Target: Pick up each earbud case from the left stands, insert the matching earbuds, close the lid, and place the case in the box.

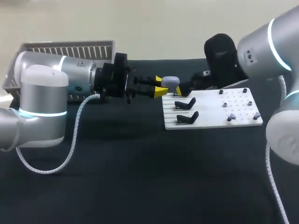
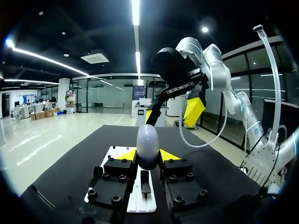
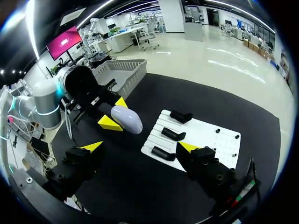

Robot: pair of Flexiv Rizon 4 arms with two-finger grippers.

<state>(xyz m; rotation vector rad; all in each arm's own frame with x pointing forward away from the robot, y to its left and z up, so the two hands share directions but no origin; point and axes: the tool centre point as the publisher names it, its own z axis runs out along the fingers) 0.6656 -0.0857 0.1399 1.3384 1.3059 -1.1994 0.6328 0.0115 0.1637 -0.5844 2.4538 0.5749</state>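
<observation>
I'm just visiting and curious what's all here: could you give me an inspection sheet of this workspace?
Surface: black table, white board on it.
Job's things: earbud case in the left hand; black stands and small earbuds on the board; grey box at the back.
Clutter: nothing seen.
Hands: left hand shut on the case; right hand open, empty.
Cables: white coiled cable along the left arm.
Surroundings: large room with desks, boxes and glass walls.

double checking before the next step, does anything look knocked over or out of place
Nothing stands out. The pale oval earbud case sits squarely in the left pincer, and the three black stands lie in an even row on the white plastic board.
</observation>
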